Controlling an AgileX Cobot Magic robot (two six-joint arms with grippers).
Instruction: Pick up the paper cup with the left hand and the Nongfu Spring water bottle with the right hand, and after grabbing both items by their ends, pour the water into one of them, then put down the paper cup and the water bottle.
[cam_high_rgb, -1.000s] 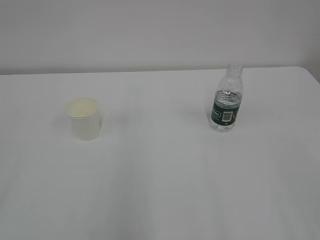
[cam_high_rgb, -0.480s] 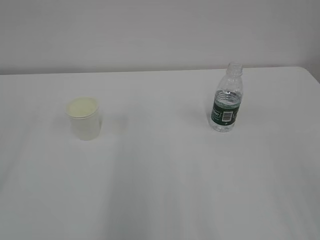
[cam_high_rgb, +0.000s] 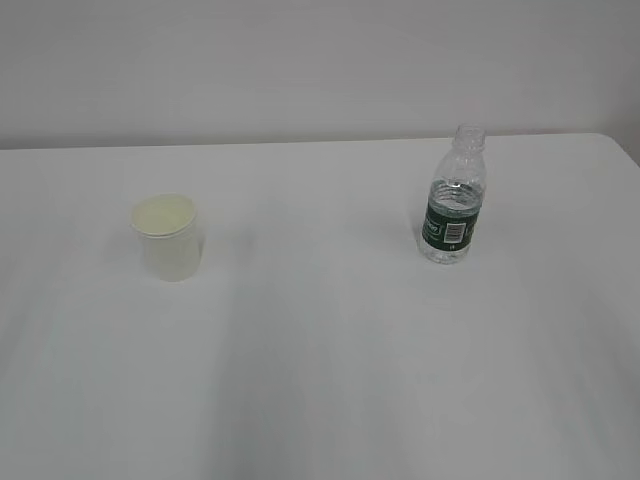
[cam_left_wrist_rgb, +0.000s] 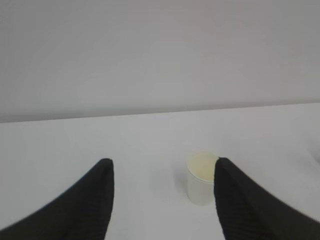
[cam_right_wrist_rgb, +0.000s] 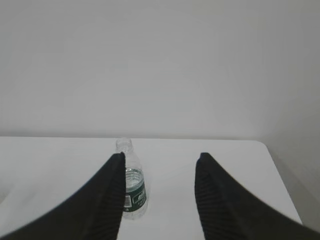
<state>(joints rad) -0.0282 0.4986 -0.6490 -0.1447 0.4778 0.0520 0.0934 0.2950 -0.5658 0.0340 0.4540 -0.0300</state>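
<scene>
While both arms are kept back from the bench (cam_high_rgb: 320, 400), the opening reach is judged to be in hand: the cup (cam_high_rgb: 170, 238) is stood upright at the left, the bottle (cam_high_rgb: 455, 200) upright well apart at the right. The left tool (cam_left_wrist_rgb: 162, 167) and right tool (cam_right_wrist_rgb: 160, 159) are held apart, empty. Next, each must be centred on its object, which is seen off to one finger's side

White paper cup (cam_high_rgb: 169, 237) upright at left, capless water bottle (cam_high_rgb: 454, 198) (green label) upright, well apart
</scene>
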